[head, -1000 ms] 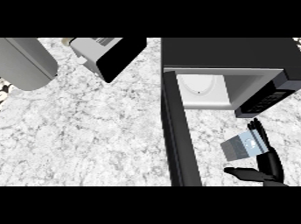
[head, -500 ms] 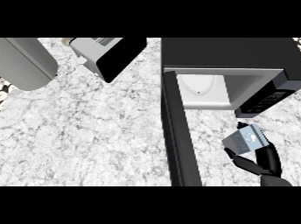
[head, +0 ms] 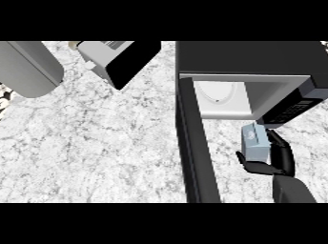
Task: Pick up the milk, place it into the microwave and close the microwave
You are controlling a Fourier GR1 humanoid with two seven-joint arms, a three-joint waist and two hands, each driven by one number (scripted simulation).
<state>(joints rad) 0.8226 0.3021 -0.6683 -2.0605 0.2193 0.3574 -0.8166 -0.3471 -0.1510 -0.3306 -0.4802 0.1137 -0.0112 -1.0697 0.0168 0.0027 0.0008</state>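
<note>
The right hand [head: 274, 159] is clenched round the milk carton [head: 255, 144], just at 6 o'clock of the open microwave [head: 251, 59]. Probably light, rigid; gripping its flat sides suits.

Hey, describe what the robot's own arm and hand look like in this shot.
Only the right hand shows: black, glossy, with slim segmented fingers and a thumb. Behind it a dark grey forearm runs to the lower edge. No cables, markings or sleeve are visible. The left hand is out of view.

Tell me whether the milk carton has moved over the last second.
Yes. The milk carton, held in the right hand, has moved up the view toward the open microwave, now just below its control panel.
</note>
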